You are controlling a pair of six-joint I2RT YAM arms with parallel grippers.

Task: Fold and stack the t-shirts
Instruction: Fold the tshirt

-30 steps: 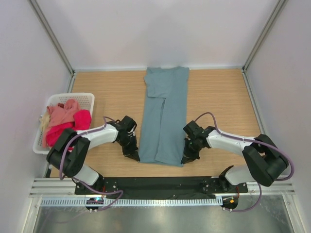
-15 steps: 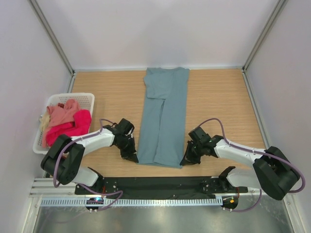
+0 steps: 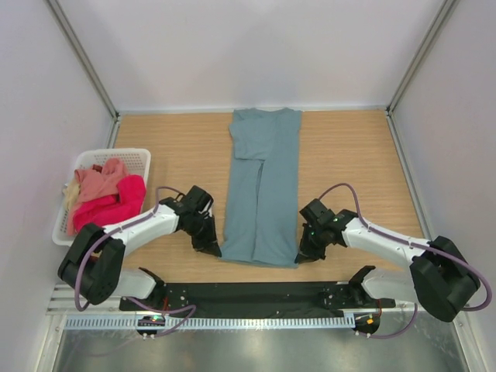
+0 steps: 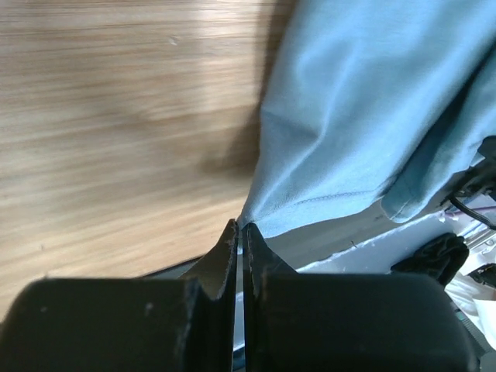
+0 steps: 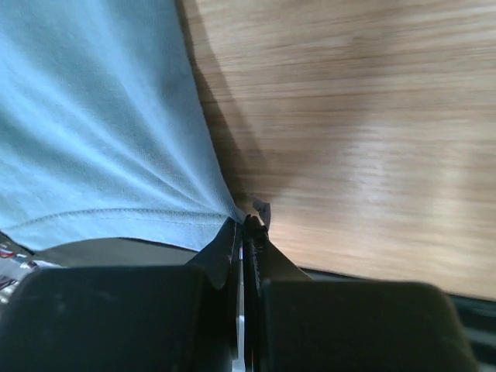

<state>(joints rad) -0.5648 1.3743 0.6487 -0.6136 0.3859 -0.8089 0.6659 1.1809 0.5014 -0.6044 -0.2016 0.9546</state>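
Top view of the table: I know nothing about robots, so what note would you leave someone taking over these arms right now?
Left gripper: jaws shut on the near left hem corner of the grey-teal t-shirt.
Right gripper: jaws shut on its near right corner.
Done: that shirt lies on the table, sides folded in, a long strip.
Left: fold it crosswise, then fold and stack the salmon shirt, crimson shirt and cream shirt heaped in the white basket.

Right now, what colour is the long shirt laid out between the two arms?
The shirt is plain grey-teal; top external view.
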